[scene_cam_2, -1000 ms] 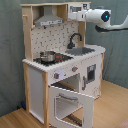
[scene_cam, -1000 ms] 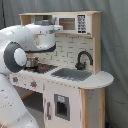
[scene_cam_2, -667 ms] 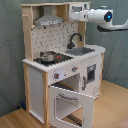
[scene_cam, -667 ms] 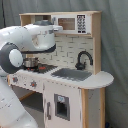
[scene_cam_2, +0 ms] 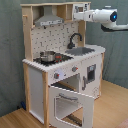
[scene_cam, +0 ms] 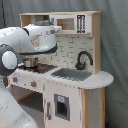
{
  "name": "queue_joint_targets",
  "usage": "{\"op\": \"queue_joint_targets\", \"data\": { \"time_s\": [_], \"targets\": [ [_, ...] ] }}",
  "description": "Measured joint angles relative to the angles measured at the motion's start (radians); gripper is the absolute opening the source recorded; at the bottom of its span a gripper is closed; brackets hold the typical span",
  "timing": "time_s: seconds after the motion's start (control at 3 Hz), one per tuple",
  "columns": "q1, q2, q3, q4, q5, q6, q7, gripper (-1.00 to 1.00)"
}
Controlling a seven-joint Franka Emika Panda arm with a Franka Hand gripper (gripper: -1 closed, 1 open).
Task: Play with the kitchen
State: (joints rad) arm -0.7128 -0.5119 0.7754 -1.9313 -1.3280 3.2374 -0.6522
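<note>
**Arm up at the top shelf of the kitchen**

Here we are with the kitchen (scene_cam_2: 62,65) standing tall in both exterior views, pale wood frame, white panels, set on a wooden floor against a grey curtain. The white arm (scene_cam_2: 102,15) reaches in high from the second exterior view's right, and its gripper (scene_cam_2: 76,15) sits right at the microwave (scene_cam_2: 79,8) on the upper shelf. Whether the fingers are apart or together, I cannot tell; the tip runs into the shelf and the first exterior view hides it behind the arm's own bulk.

Most of the kitchen lies below the fingers. Down beneath them, the black faucet (scene_cam_2: 75,39) arches over the grey sink (scene_cam_2: 82,50). Lower and off to the second exterior view's left, a small metal pot (scene_cam_2: 47,56) stands on the stovetop (scene_cam_2: 51,59), with the range hood (scene_cam_2: 48,20) hanging over it, level with the fingers but well to that side. Far below, the oven door (scene_cam_2: 70,104) hangs wide open, swung out sideways.

In the first exterior view the arm's big white links (scene_cam: 35,40) fill the left, covering the hood, with the pot (scene_cam: 30,62) peeking out underneath and the faucet (scene_cam: 83,59) clear to the right.
</note>
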Motion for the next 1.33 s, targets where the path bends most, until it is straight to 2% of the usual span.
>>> {"op": "queue_joint_targets", "data": {
  "time_s": [0.67,1.0,1.33],
  "targets": [
    [0.006,-0.068,-0.073,-0.063,0.0,0.15,0.016,-1.0],
    [0.007,-0.069,-0.073,-0.063,0.0,0.152,0.017,1.0],
    [0.029,-0.084,-0.073,-0.063,0.0,0.154,0.026,1.0]
  ]
}}
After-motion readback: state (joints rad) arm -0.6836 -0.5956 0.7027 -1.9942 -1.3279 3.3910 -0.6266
